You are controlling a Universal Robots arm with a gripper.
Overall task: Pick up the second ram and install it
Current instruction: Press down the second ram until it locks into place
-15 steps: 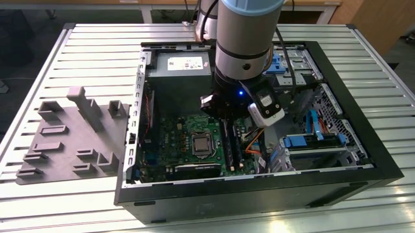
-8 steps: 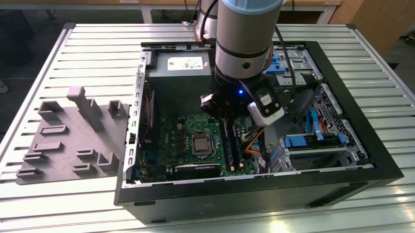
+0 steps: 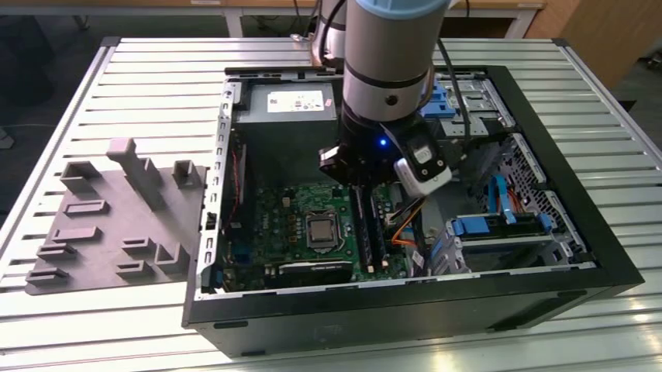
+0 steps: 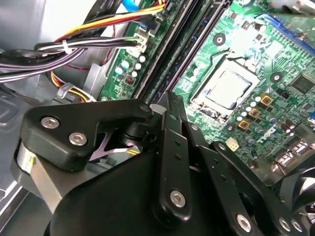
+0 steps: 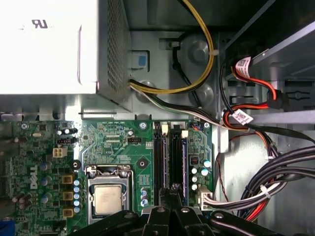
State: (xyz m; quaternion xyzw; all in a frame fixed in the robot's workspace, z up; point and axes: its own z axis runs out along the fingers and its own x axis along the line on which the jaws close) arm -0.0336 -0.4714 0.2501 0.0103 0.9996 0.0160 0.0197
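**End effector parked right over the memory slots, second ram is hard to spot**

Starting at the exterior view's left: the gray plastic fixture [image 3: 108, 225] sits on the slatted surface [image 3: 155, 77], and I can't spot any stick on its posts. Next over is the open computer case [image 3: 414, 310], with the green motherboard [image 3: 300, 209] lying flat inside and the processor [image 3: 322, 229] in the middle of it.

Just to the right of the processor are the long black memory slots [image 3: 367, 229]. The end effector [image 3: 362, 180] hangs directly above them, down inside the case. In both wrist views its fingers are pulled in narrow, close together. Whether anything thin is pinched between them, I honestly can't tell.

As for the second ram [image 5: 177, 157], my best guess is the dark strip with a bluish edge standing in one slot in the first wrist view. Its near end is right under the fingertips [image 5: 162, 196]. Its long axis runs along the slot, from the fingertips toward the power supply [image 5: 49, 44]. So stick, slot and end effector all look lined up on one line, with the stick just below, not off to a side.

Further right there's the bundle of coloured cables [image 3: 408, 221], then the blue drive brackets [image 3: 486, 229].
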